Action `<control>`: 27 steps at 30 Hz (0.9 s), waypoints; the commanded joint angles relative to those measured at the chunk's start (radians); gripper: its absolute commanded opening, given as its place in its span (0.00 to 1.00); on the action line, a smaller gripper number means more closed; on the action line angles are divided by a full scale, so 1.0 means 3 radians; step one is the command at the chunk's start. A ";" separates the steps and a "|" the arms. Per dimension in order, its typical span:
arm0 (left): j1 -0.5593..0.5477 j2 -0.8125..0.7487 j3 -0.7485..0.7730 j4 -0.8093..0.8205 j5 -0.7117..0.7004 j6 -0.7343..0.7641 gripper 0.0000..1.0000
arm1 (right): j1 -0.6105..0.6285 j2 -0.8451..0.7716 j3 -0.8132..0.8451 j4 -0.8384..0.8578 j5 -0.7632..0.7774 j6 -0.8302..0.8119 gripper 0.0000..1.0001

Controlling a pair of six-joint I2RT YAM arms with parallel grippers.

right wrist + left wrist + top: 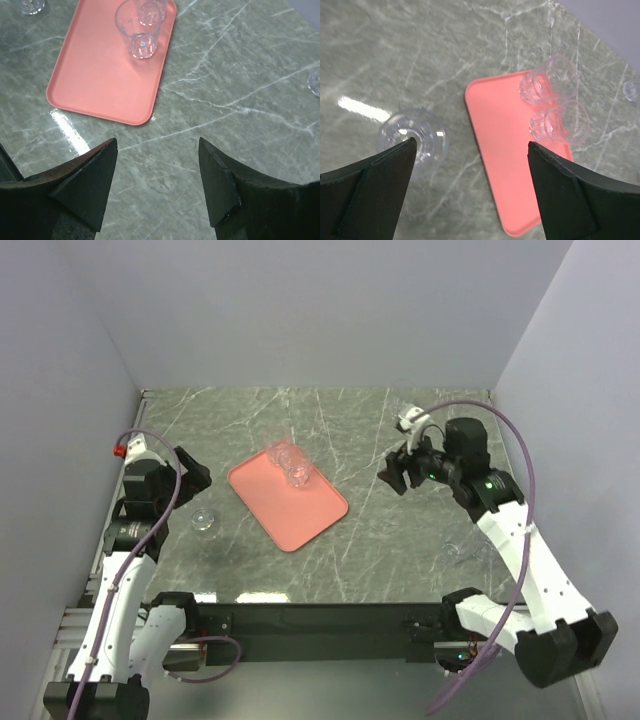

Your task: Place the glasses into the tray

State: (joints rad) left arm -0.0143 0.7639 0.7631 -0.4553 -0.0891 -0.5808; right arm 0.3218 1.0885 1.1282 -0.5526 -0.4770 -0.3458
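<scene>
On tray: two glasses | left tool spread wide, empty | right tool parted, empty

We can read no text, brand or number in any view. The tray and the counter bear no legible marking.

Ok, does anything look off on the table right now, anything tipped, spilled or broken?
Nothing stands out. The two glasses in the tray stand upright near its far corner, and the loose glass left of it is upright too. The tray lies at an angle to the table edges; no spill or breakage shows.
</scene>
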 commanded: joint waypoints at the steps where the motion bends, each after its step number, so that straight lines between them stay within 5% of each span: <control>1: 0.0022 -0.0117 0.0146 -0.0261 0.0144 -0.0379 0.98 | -0.0299 -0.0299 -0.0339 0.0425 -0.0322 0.0038 0.73; 13: 0.0022 0.0031 0.0182 -0.1034 -0.0730 -0.1320 0.84 | -0.1047 -0.0632 -0.0989 0.0712 -0.0987 0.0268 0.74; 27: 0.0027 0.0393 0.0095 -0.1197 -0.0792 -0.1715 0.78 | -0.1190 -0.0683 -0.1030 0.0681 -0.1166 0.0197 0.74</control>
State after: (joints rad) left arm -0.0097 0.8665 0.7856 -0.7994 -0.3042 -1.0607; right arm -0.0250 0.9070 0.8246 -0.3882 -0.7990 -0.2779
